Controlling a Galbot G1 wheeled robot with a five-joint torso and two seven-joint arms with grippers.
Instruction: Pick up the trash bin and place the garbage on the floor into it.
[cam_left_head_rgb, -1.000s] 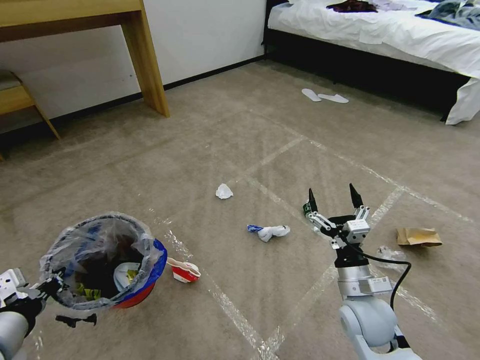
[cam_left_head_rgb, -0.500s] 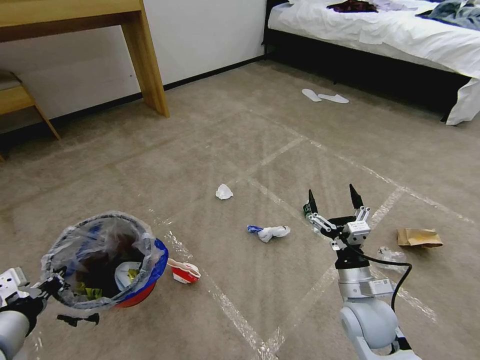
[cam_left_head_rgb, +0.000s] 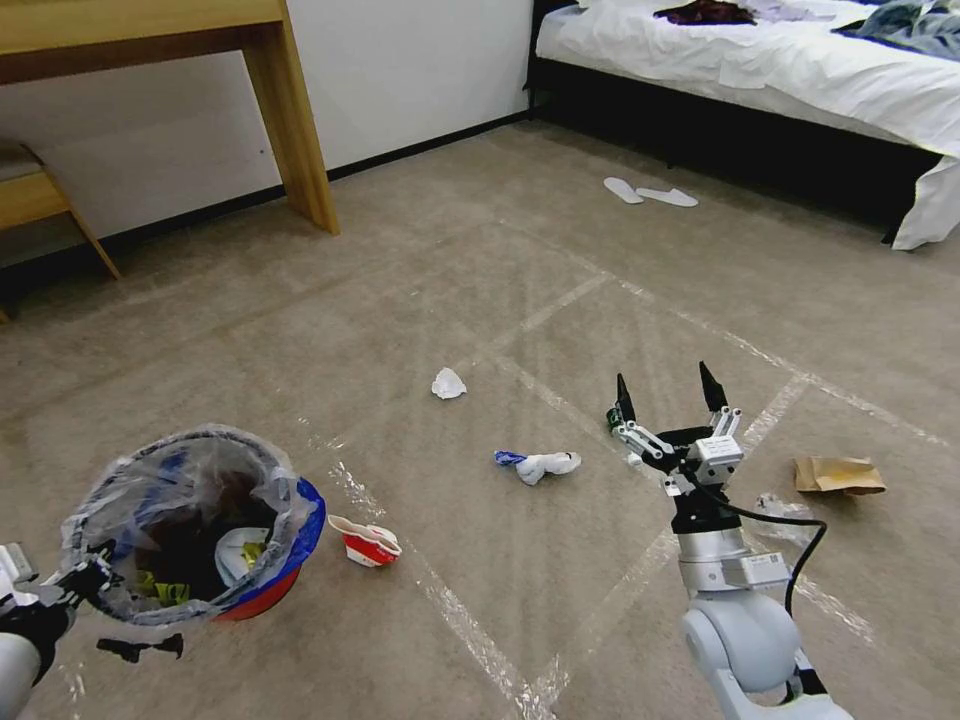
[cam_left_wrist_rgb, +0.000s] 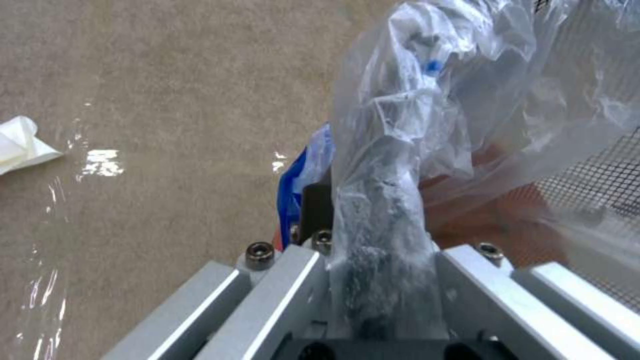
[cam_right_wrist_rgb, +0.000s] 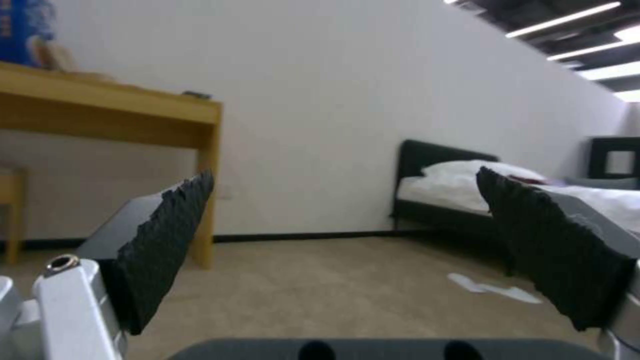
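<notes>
The trash bin (cam_left_head_rgb: 285, 575), red with a blue rim and a crinkled clear bag, hangs tilted at the lower left of the head view. My left gripper (cam_left_head_rgb: 75, 582) is shut on its near rim; the left wrist view shows the bag-covered rim (cam_left_wrist_rgb: 292, 185) clamped between its jaws. My right gripper (cam_left_head_rgb: 667, 388) is open and empty, held above the floor (cam_left_head_rgb: 480, 270), fingertips forward. Garbage lies around: a crushed red-white cup (cam_left_head_rgb: 365, 541), a tissue wad (cam_left_head_rgb: 448, 383), a white-blue wad (cam_left_head_rgb: 540, 465), a brown paper bag (cam_left_head_rgb: 838, 474), and a green-label bottle (cam_left_head_rgb: 612, 418) partly hidden behind the right gripper.
A clear wrapper (cam_left_head_rgb: 782, 508) lies right of the right arm. White slippers (cam_left_head_rgb: 650, 192) rest near the bed (cam_left_head_rgb: 760, 70) at the back right. A wooden table leg (cam_left_head_rgb: 290, 120) stands at the back left. Tape strips cross the carpet.
The left gripper and the bin have shifted slightly left and nearer to me, uncovering more of the crushed cup. The right gripper has risen a little, still open.
</notes>
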